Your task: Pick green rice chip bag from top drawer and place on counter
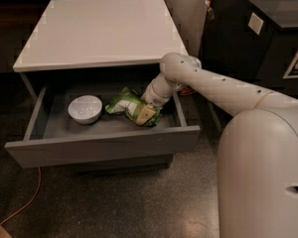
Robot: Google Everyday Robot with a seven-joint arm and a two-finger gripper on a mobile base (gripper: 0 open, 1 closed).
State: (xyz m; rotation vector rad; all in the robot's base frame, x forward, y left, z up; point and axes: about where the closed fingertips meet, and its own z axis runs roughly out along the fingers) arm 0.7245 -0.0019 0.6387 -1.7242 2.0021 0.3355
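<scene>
The top drawer is pulled open below the white counter. The green rice chip bag lies crumpled on the drawer's grey floor, right of centre. My gripper reaches down into the drawer from the right and sits at the bag's right end, touching it. My white arm comes in over the drawer's right side. Nothing rests on the counter.
A white bowl sits in the drawer left of the bag. A dark black unit with a round hole stands at the right. My white base fills the lower right. An orange cable lies on the floor at the left.
</scene>
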